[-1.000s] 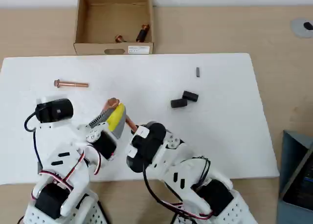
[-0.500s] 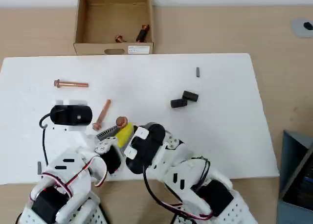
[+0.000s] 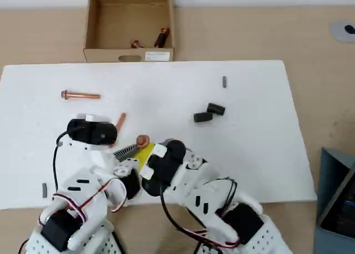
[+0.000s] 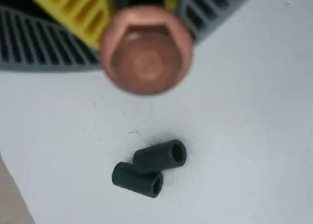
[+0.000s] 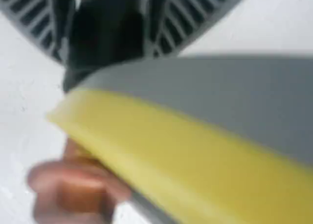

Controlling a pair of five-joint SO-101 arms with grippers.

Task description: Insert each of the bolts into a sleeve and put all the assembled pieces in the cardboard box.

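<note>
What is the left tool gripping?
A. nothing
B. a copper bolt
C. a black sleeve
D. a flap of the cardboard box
B: the left tool is shut on a copper bolt, whose hex head faces the camera in the left wrist view.

Copper-toned metal bolt [image 4: 146, 50], dull sheen; matt black sleeves [image 4: 160, 155]; matt white table sheet [image 3: 249, 154]; plain brown cardboard box [image 3: 111, 55].
</note>
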